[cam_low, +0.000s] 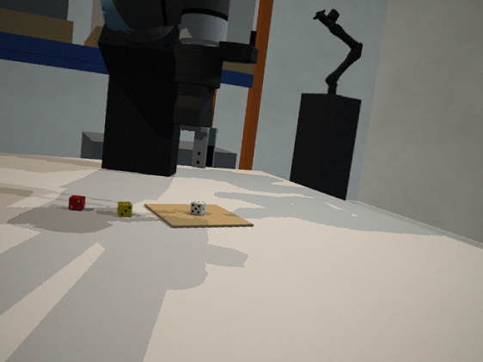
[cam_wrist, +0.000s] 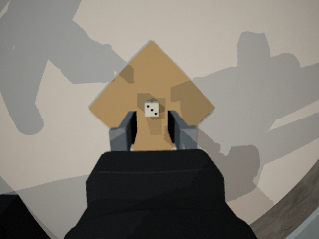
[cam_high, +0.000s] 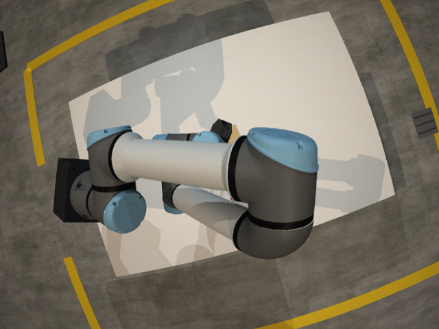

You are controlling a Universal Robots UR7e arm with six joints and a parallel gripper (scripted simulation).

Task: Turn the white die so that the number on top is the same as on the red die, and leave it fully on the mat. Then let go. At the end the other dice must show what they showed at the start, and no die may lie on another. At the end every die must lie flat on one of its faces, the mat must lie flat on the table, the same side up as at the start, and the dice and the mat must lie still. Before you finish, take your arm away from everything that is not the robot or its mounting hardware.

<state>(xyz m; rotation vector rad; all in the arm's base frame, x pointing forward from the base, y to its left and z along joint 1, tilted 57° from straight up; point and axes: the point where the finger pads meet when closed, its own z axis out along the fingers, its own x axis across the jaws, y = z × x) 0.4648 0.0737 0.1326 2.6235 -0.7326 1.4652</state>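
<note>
Three pips top the white die (cam_low: 197,207) (cam_wrist: 152,109), flat on the mat (cam_low: 175,220) (cam_wrist: 150,65).
Above the mat, the tool (cam_low: 202,166) (cam_wrist: 152,120) hangs released, fingers apart.

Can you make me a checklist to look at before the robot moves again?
1. White die fully on the mat: ok.
2. Claw open, with nothing in it: ok.
3. White die's top seen: ok, it shows three dots.
4. Red die's top number known: cannot tell, too small to read.
5. No die on another: ok, the red, yellow and white ones sit apart.
6. Mat flat on the table: ok.
</note>
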